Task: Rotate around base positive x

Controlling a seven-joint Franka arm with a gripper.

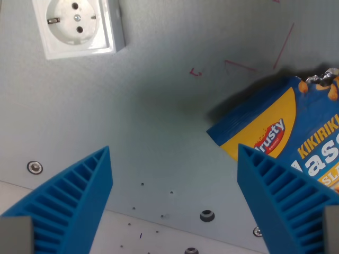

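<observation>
Snack bag (296,127) lies by the spread end effector's (175,174) right finger.

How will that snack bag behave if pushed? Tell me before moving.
The snack bag looks like thin printed packaging, so probably light and floppy, crumpling rather than sliding stiffly. Lying flat on the table, it is unlikely to roll or tip. Its glossy surface may slip against the open gripper.

- A white wall-type socket (79,25) lies flat on the grey counter (159,121), at the wrist view's upper left.
- A blue and yellow snack bag (288,132) lies well right of the socket and lower in the view, its lettering only partly legible.
- Thin red marks (241,66) sit between socket and bag.
- Screws (35,168) and small holes dot the counter below the socket.
</observation>
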